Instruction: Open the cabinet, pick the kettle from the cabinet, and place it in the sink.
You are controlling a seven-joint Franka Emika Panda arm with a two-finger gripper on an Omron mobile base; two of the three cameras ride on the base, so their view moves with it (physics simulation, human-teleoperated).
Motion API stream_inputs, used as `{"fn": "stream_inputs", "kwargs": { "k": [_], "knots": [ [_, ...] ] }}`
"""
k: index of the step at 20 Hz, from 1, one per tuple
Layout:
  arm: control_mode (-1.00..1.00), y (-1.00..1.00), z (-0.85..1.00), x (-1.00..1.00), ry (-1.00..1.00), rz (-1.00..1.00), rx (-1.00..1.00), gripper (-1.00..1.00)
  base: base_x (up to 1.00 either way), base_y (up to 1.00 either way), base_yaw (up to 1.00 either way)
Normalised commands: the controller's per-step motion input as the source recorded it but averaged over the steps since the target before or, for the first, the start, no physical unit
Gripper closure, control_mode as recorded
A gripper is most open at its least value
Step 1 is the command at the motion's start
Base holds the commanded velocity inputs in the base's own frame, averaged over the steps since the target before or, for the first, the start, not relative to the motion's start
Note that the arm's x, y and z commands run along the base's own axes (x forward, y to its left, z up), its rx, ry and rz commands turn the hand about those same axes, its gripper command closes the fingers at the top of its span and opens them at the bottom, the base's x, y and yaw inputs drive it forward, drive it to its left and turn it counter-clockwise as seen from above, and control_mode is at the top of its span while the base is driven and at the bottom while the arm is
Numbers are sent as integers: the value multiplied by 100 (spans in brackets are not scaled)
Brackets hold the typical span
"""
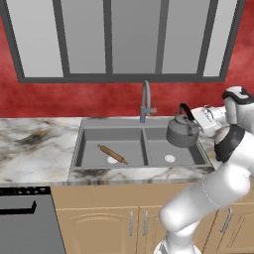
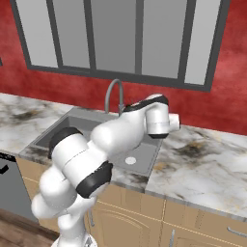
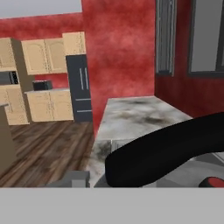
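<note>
One kettle [image 1: 182, 130], grey and dome-shaped with a black arched handle, is hanging over the right basin of the sink [image 1: 89, 130], clear of the basin floor. The claw [image 1: 199, 120] is reaching in from the right at the end of the white arm and is meeting the kettle at its handle side; the fingers themselves are hidden behind the kettle, so I cannot tell for certain how they are set, but the kettle is being carried off the ground with nothing else under it. In the hand view, the kettle's thick black handle [image 3: 166, 151] is running right across the frame, close against the camera.

The sink is showing two basins, each with one pale round drain. One wooden rolling pin [image 1: 112, 154] is lying at an angle on the floor of the left basin, its lower end just beside that basin's drain. One tall arched grey faucet [image 1: 145, 101] is standing behind the divider between the basins.

The marble bench [image 1: 34, 149] is running to both sides of the sink. Behind it, one wide window [image 1: 119, 39] with dark frames is sitting in the red wall. Below the bench, tan base cabinets [image 1: 109, 223] with silver bar handles are lining up, and one dark appliance [image 1: 27, 218] is sitting at the lower left.

From the right base view, the arm is bending across the sink and is covering most of it.
</note>
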Motion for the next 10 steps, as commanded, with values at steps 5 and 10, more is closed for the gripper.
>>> {"fn": "stream_inputs", "kwargs": {
  "k": [5, 10],
  "knots": [
    [-100, 0, -28, 32, 0, 0, 0, 100, 0, 0, 0],
    [-100, 0, -24, 40, 4, 0, 0, 100, 0, 0, 0]
  ]
}}
